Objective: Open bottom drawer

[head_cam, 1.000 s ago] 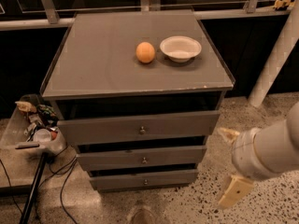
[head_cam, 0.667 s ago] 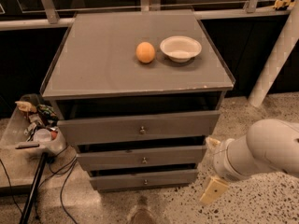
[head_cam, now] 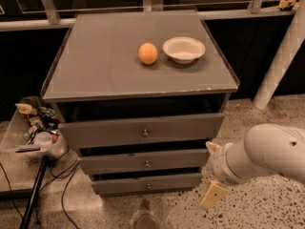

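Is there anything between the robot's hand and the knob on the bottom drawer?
Nothing visible does. The open hand hangs right of the slim grey bottom drawer, a clear path to its small round metal knob.

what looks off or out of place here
Nothing stands out. The orange and bowl sit apart on the cabinet, the bottom drawer sits level, and the gripper hangs open to its right, off the knob.
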Action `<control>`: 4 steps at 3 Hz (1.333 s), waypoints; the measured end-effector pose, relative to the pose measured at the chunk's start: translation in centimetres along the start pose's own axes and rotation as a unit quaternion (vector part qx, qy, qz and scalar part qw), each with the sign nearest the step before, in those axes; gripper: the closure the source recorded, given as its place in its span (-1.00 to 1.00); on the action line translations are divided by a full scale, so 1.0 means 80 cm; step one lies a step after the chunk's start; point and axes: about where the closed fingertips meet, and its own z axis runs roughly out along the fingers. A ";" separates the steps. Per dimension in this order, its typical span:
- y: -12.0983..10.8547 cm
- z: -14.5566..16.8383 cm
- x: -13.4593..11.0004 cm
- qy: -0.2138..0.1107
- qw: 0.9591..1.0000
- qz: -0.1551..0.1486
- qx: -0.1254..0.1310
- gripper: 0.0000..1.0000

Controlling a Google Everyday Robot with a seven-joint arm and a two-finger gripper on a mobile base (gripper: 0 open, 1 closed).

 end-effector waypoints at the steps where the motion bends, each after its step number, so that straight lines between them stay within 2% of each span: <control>1: -0.005 0.033 0.007 -0.031 0.999 0.000 -0.005 -1.00; 2: -0.009 0.076 0.028 -0.079 0.997 -0.009 -0.014 -1.00; 3: -0.008 0.121 0.048 -0.125 0.992 -0.018 -0.019 -1.00; 4: -0.008 0.169 0.066 -0.141 0.989 -0.017 -0.037 -1.00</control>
